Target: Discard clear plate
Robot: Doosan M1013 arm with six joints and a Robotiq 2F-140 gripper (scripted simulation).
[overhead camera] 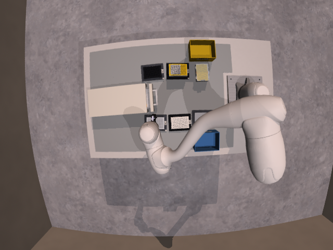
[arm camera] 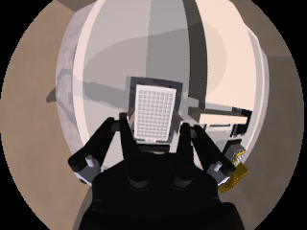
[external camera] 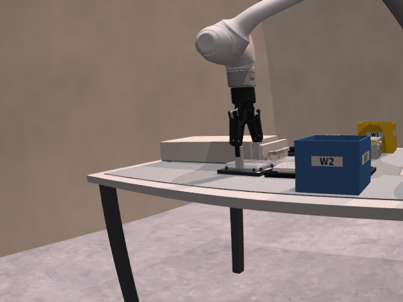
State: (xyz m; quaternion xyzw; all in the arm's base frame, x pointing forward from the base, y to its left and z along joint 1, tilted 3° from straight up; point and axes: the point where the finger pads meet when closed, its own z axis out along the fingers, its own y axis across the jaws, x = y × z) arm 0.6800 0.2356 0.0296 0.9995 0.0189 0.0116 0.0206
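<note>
Maybe the pincer (overhead camera: 153, 122) (external camera: 247, 159) (arm camera: 153, 114) is pinching the clear plate (overhead camera: 161, 123) (external camera: 249, 165) (arm camera: 155, 107) by its sides, and the plate is sitting in its dark nest (overhead camera: 146, 117) (external camera: 224, 171) (arm camera: 177, 91). If the lift is going crooked, 1 edge could be catching and the plate slipping out. The big cream box (overhead camera: 116, 99) (external camera: 195, 151) (arm camera: 225, 72) is waiting near 11 o'clock, so swinging low could be bumping it. The yellow bin (overhead camera: 202, 59) (external camera: 384, 144) (arm camera: 235, 179) is standing at 1 o'clock; clipping its rim could be tipping it.
</note>
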